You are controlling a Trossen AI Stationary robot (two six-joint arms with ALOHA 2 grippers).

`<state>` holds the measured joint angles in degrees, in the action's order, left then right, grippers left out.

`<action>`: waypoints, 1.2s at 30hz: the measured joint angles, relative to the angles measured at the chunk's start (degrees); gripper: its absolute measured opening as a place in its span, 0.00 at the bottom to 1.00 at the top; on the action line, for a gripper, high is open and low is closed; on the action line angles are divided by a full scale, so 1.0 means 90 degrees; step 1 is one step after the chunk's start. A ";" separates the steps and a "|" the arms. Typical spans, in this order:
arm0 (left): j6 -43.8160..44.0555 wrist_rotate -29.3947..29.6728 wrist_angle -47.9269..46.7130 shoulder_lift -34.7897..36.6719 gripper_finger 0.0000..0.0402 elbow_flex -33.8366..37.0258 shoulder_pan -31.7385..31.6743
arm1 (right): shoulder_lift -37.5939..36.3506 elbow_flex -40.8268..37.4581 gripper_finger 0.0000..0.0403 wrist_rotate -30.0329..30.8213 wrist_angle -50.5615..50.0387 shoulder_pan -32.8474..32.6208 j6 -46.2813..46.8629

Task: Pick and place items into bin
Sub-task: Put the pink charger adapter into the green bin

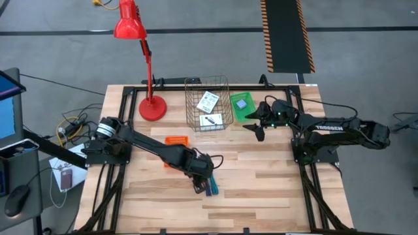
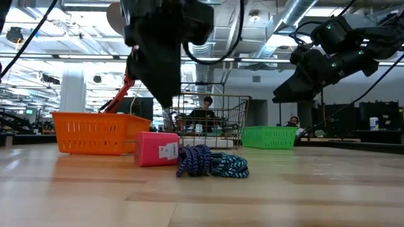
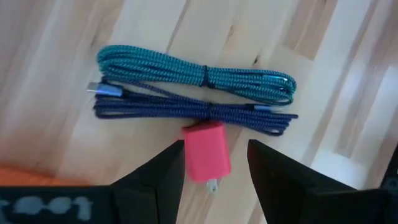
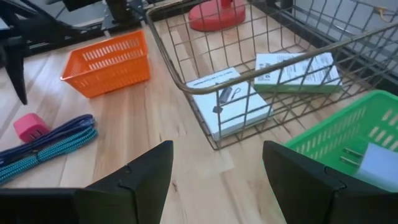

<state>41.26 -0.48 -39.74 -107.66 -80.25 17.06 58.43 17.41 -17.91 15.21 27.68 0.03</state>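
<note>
A small pink charger block (image 3: pixel 206 152) lies on the wood table beside two coiled cable bundles, one dark blue (image 3: pixel 193 109) and one teal (image 3: pixel 196 74). My left gripper (image 3: pixel 216 144) is open and hangs just above the pink block, one finger on each side of it; the low view shows it (image 2: pixel 165 104) clear of the block (image 2: pixel 156 149). My right gripper (image 4: pixel 217 146) is open and empty, raised over the table (image 1: pixel 257 128) beside the green bin (image 1: pixel 241 108). Two white boxes (image 4: pixel 233 99) lie in the wire basket, and a light-blue piece (image 4: pixel 380 165) lies in the green bin.
An orange basket (image 1: pixel 176 141) stands on the table just beyond the left arm's forearm. A red desk lamp (image 1: pixel 151 104) stands at the far left of the table. Bare wood lies along the near edge (image 1: pixel 261 202). People sit in the room behind (image 2: pixel 205 113).
</note>
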 joint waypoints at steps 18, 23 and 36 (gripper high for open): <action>-0.0257 -0.0233 -0.0046 -0.0204 0.41 -0.0002 0.0151 | 0.0001 0.0002 0.61 0.0002 -0.0064 0.0005 -0.0015; -0.0575 -0.0246 -0.0050 -0.0256 0.41 0.0000 0.0320 | 0.0001 0.0002 0.61 0.0002 -0.0020 0.0005 -0.0010; 0.0111 -0.0011 -0.0047 -0.0252 0.41 0.0000 0.0190 | 0.0001 0.0002 0.61 0.0005 -0.0076 0.0005 -0.0010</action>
<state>42.25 -0.58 -40.16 -109.93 -80.25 18.77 58.43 17.43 -17.87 14.52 27.73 -0.05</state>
